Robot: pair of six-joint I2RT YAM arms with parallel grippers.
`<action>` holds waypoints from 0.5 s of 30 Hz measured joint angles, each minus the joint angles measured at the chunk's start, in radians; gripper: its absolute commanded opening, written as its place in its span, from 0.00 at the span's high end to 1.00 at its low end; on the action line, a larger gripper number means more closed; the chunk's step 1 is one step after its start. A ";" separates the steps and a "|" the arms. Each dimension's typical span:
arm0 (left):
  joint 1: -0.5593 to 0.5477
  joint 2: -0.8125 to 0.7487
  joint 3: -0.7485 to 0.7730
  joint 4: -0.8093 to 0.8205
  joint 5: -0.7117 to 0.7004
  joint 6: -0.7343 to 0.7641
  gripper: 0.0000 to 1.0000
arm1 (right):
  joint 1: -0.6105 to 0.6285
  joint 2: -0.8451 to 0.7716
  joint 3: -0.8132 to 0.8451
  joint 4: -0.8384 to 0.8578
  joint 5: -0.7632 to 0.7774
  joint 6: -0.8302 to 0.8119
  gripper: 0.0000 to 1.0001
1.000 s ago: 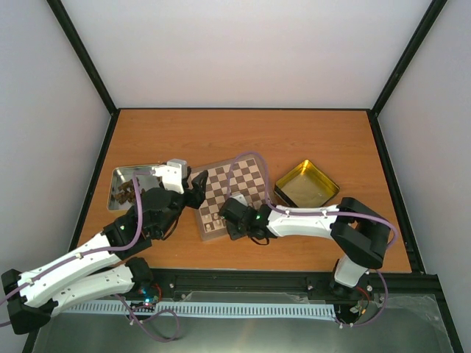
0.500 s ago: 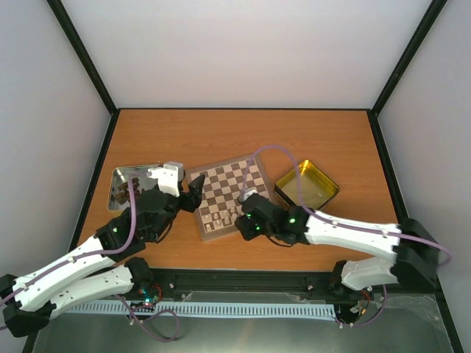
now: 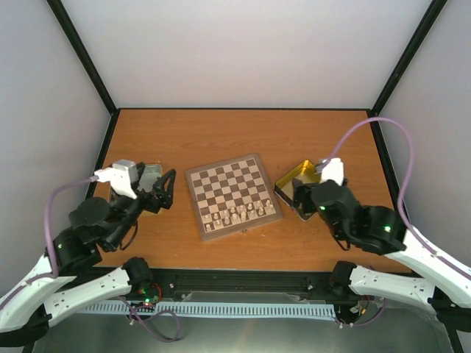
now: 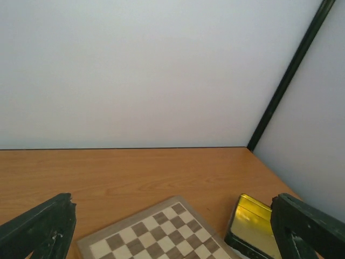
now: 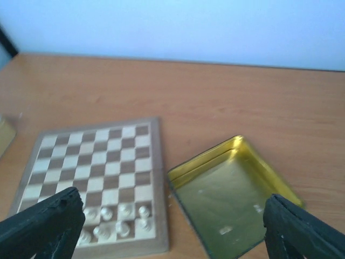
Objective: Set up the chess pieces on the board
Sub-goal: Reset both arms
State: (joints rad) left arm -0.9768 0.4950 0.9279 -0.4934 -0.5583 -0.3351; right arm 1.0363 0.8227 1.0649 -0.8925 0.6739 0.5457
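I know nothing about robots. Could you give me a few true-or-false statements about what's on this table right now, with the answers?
1. The cream pieces stand on the near rows of the board. True.
2. The gold tin is full of pieces. False: it looks empty.
3. The left gripper and the right gripper are both open, holding nothing. True.
4. Every row of the board has pieces on it. False: the far rows are bare.

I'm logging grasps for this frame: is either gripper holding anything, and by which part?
Nothing is held: the left gripper and the right gripper both stand open, with nothing between their fingers.
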 measured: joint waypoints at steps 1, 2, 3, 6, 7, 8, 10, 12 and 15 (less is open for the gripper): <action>0.000 -0.010 0.012 -0.014 -0.014 0.004 0.00 | 0.000 -0.021 0.016 -0.017 0.030 -0.003 0.04; 0.000 -0.020 0.024 -0.034 -0.030 0.008 0.00 | 0.000 -0.045 0.033 -0.037 0.064 -0.008 0.02; 0.000 -0.030 0.036 -0.051 -0.048 0.012 0.00 | 0.000 -0.064 0.044 -0.052 0.091 -0.010 0.00; 0.000 -0.055 0.067 -0.093 -0.093 0.025 0.00 | 0.000 -0.120 0.066 -0.093 0.172 -0.024 0.00; 0.000 -0.062 0.075 -0.101 -0.104 0.031 0.00 | 0.000 -0.135 0.069 -0.105 0.195 -0.027 0.00; 0.000 -0.070 0.086 -0.113 -0.117 0.038 0.00 | 0.000 -0.146 0.072 -0.114 0.212 -0.031 0.00; 0.000 -0.086 0.108 -0.126 -0.142 0.055 0.00 | 0.000 -0.167 0.073 -0.125 0.240 -0.040 0.00; 0.000 -0.108 0.124 -0.134 -0.166 0.076 0.00 | 0.000 -0.192 0.073 -0.134 0.266 -0.048 0.00; 0.000 -0.144 0.132 -0.135 -0.192 0.104 0.00 | 0.000 -0.234 0.073 -0.143 0.295 -0.053 0.00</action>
State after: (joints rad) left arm -0.9768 0.3508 1.0595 -0.6289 -0.7498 -0.2314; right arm 1.0363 0.5888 1.1378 -1.0355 0.9688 0.4927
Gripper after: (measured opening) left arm 0.997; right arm 1.000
